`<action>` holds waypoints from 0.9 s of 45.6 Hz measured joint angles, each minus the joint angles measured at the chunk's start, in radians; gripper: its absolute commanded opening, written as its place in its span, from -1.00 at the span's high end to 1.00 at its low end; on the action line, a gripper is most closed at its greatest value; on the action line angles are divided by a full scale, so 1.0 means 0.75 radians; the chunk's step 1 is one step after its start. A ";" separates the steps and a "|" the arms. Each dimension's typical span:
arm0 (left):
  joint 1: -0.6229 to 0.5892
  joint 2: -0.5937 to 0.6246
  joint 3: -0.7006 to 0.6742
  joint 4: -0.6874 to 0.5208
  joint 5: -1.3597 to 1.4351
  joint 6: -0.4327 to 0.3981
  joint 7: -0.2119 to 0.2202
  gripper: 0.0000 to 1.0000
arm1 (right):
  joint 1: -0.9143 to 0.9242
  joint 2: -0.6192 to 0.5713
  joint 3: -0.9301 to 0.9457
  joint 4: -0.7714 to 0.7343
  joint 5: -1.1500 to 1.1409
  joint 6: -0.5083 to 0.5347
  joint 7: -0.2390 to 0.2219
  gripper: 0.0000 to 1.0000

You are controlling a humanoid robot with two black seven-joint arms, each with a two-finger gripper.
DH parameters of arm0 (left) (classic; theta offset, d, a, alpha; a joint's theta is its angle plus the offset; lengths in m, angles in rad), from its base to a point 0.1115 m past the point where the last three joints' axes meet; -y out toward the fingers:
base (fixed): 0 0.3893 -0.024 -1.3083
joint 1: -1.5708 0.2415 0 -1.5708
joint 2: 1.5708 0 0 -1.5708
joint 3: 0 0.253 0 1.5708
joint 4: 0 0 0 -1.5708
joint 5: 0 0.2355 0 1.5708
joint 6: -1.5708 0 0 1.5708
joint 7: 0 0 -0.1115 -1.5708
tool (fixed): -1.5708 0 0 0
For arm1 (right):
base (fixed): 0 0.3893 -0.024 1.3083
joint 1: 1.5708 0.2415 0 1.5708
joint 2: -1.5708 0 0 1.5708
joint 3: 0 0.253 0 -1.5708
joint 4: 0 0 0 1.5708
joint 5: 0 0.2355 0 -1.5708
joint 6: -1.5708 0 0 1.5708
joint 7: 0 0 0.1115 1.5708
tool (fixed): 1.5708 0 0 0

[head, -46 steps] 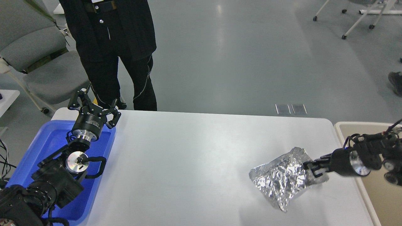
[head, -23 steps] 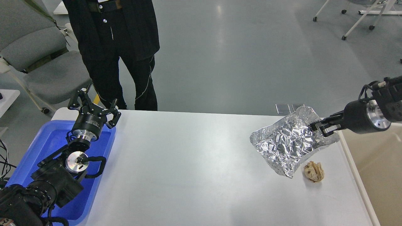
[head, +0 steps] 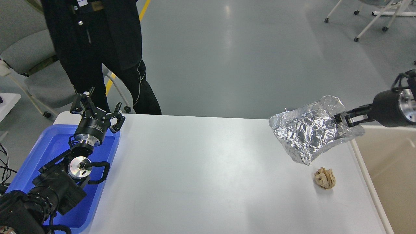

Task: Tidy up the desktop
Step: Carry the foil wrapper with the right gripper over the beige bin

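Note:
The white desktop (head: 201, 175) fills the middle of the head view. My right gripper (head: 344, 119) is shut on the right edge of a crumpled silver foil bag (head: 310, 131) and holds it in the air above the desktop's far right corner. A small crumpled beige paper ball (head: 325, 177) lies on the desktop below the bag, near the right edge. My left gripper (head: 96, 109) is open and empty, held above the far end of the blue tray (head: 35, 156).
A beige bin (head: 390, 169) stands against the desktop's right edge. A person in black (head: 97, 48) stands behind the far left corner, beside a grey chair (head: 26, 45). My left arm lies over the blue tray.
My right gripper lifted the foil bag off the desktop and carried it up and to the right, uncovering the paper ball. The person moved left. My left arm stayed still.

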 measured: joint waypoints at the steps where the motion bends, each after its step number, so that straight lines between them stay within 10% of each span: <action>1: 0.000 0.000 0.000 0.000 0.000 0.000 0.000 -1.00 | -0.014 -0.008 0.006 -0.011 0.004 -0.006 0.000 1.00; 24: 0.000 0.000 0.000 0.000 0.000 0.000 0.000 -1.00 | -0.501 -0.192 0.180 -0.430 0.488 -0.192 -0.001 1.00; 41: 0.000 0.000 0.000 0.000 0.000 0.000 0.000 -1.00 | -0.966 0.020 0.210 -1.013 1.220 -0.256 -0.004 1.00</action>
